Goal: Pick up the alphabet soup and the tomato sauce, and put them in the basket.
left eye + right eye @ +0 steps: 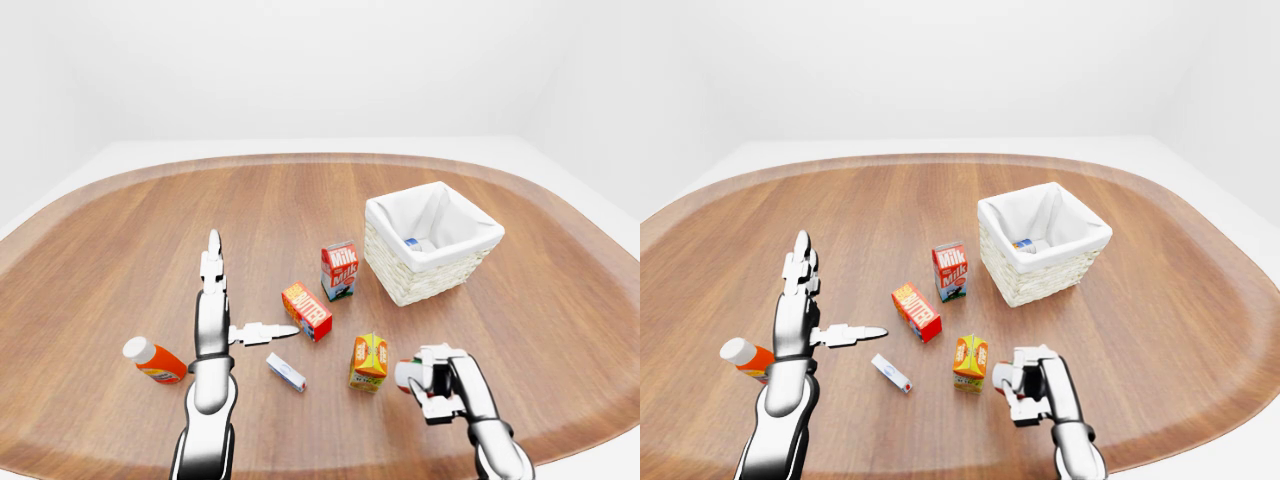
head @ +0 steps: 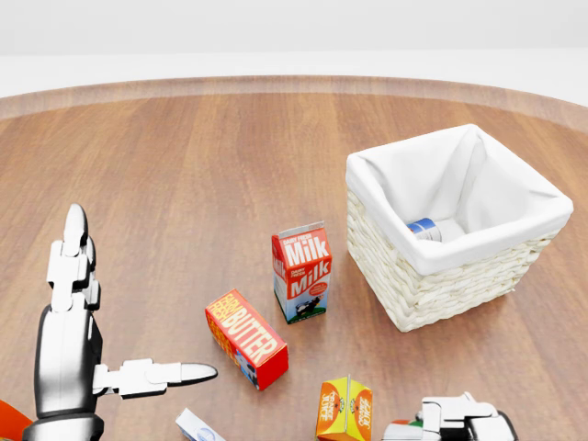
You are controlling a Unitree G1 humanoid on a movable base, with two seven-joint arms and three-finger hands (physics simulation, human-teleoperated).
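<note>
My right hand (image 1: 432,382) hovers low near the bottom right of the left-eye view, fingers shut round a small red-and-white can, the tomato sauce (image 1: 404,374). The hand's top just enters the head view's bottom edge (image 2: 457,415). The white-lined wicker basket (image 2: 432,289) stands at the right, and a can with a blue-and-white label (image 2: 424,227) lies inside it. My left hand (image 1: 240,298) is held open over the table at the left, one finger pointing up and the thumb out to the right, holding nothing.
Between the hands stand a milk carton (image 2: 301,272), a red butter box (image 2: 246,338), an orange juice carton (image 1: 369,361) right beside the held can, and a small white-blue box (image 1: 285,372). An orange bottle with a white cap (image 1: 154,361) lies at the left.
</note>
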